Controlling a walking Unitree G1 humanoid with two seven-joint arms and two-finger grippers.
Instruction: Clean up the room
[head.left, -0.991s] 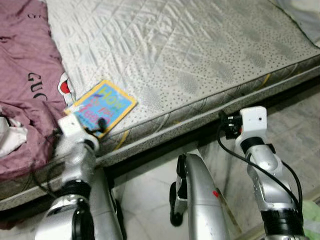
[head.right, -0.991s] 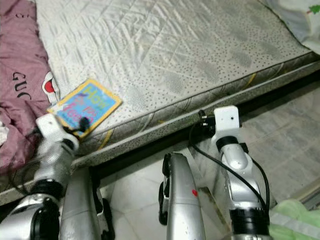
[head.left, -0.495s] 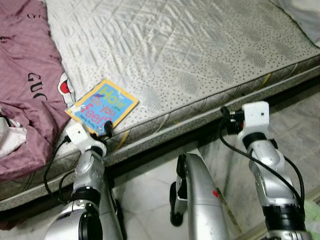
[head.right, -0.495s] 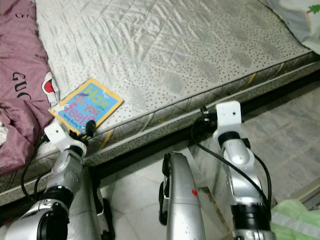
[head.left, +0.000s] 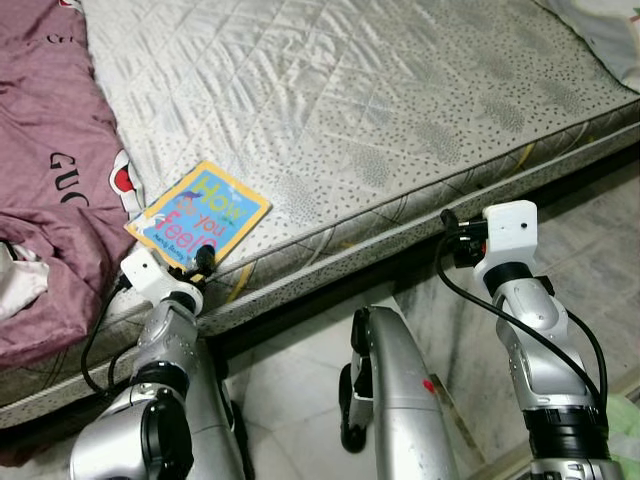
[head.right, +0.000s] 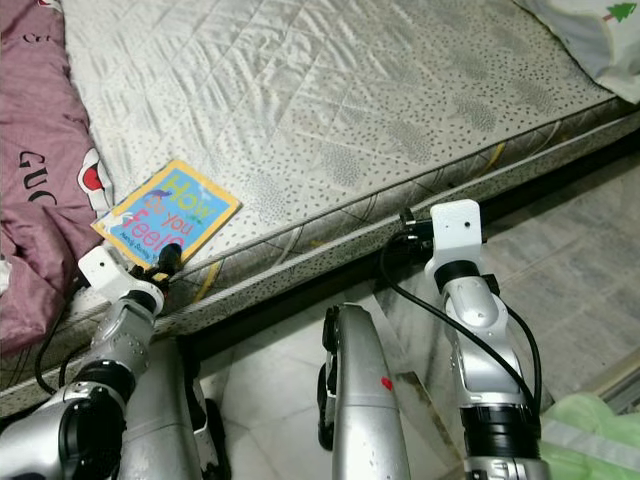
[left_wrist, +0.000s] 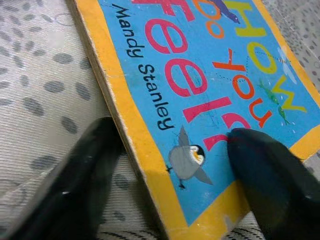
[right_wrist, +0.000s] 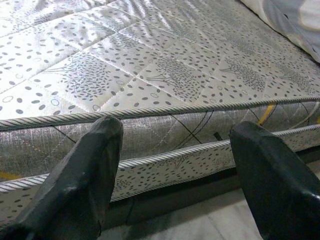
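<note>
At about eight o'clock on the mattress (head.left: 380, 110), beside the maroon blanket (head.left: 50, 180), the picture book (head.left: 198, 216) sits between the open left gripper (left_wrist: 172, 175) fingers, which should straddle its corner squarely before pinching; the right gripper (right_wrist: 175, 170) hangs open.

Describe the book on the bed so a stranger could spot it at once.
Find the bare grey quilted mattress. Near its front edge, beside the crumpled maroon blanket, lies a thin children's book, with the left hand at its corner. It alone is bright blue with a yellow border.

Silver arms, white wrist blocks, black cables, black fingers (left_wrist: 75, 190)
</note>
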